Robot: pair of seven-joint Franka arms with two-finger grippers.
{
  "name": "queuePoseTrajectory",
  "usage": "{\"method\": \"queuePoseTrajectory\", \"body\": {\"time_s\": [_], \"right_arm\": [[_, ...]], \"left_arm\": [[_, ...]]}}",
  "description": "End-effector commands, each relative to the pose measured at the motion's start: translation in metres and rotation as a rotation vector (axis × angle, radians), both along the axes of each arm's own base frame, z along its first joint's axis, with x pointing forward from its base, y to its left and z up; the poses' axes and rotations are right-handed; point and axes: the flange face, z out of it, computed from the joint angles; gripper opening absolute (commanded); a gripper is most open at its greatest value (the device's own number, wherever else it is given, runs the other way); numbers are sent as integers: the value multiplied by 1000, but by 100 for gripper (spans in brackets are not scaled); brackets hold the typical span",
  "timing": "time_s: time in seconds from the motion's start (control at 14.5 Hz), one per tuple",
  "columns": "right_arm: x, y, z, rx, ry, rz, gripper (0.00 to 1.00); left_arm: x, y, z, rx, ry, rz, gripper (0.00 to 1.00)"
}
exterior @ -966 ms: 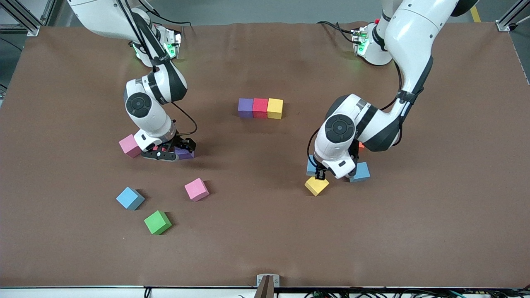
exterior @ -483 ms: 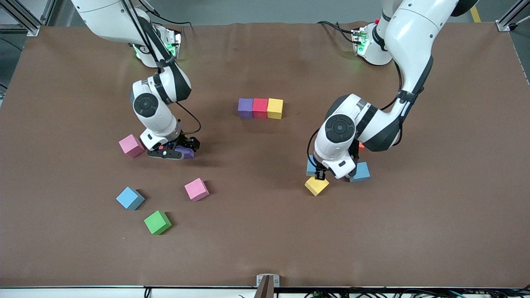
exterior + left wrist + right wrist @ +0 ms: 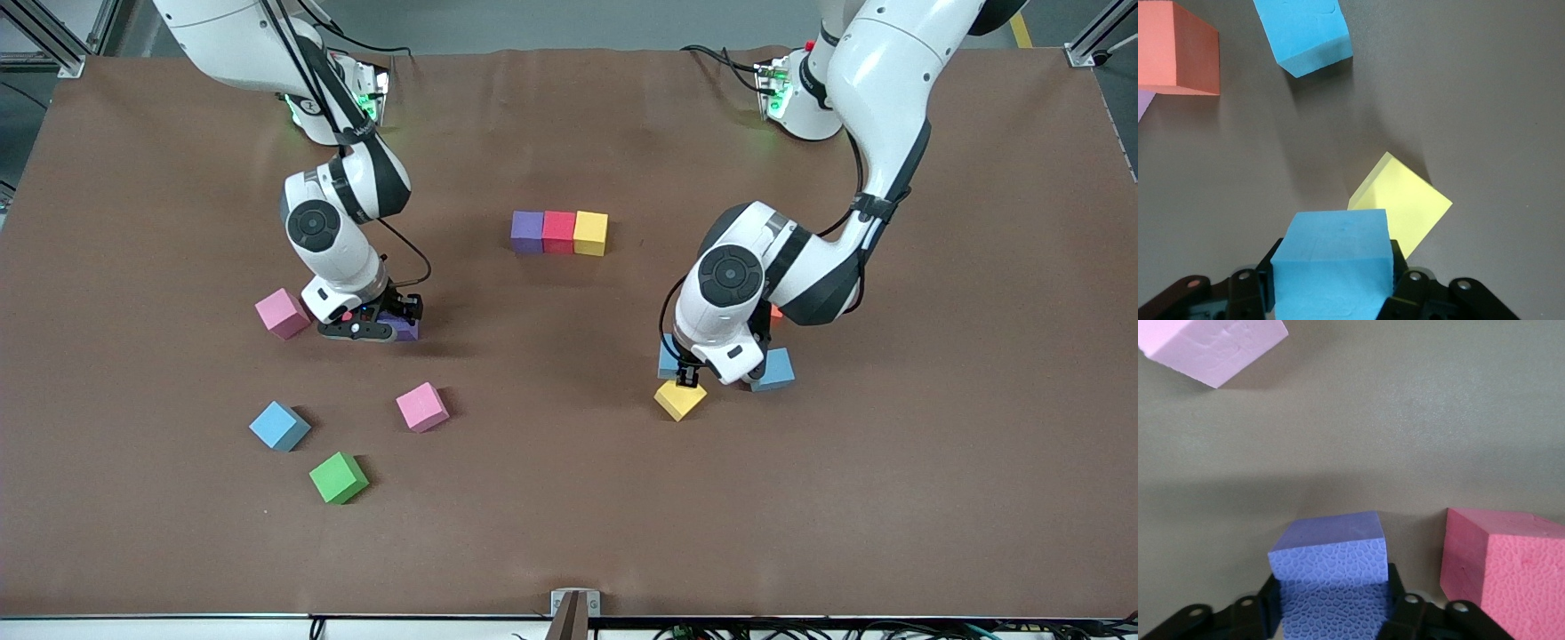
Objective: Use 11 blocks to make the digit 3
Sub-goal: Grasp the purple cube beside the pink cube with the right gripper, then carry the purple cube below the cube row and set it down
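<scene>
Brown table, right gripper closing on purple cube beside red cube, left gripper gripping light blue cube just above yellow cube

No text, label, brand, number or sign can be read anywhere in these views. The cubes show plain coloured faces with nothing printed on them. The arms bear small dark marks near their joints, too small to make out.
</scene>
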Motion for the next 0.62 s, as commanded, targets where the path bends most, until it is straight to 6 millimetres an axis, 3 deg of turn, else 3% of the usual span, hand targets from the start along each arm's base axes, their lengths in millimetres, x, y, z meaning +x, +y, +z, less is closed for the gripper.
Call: {"method": "queuePoseTrajectory", "body": {"time_s": [0.0, 0.07, 0.28, 0.55], "right_arm": [[-8, -5, 0, -9, 7, 4, 12], [-8, -7, 0, -10, 15, -14, 1], [-16, -2, 2, -32, 69, -281, 0], [-29, 31, 17, -30, 48, -723, 0]], "left_arm": [[-3, -1, 10, 1, -8, -1, 30], [-4, -2, 9, 2, -7, -2, 30], [-5, -5, 9, 1, -8, -8, 30], [-4, -7, 11, -3, -11, -6, 30]]}}
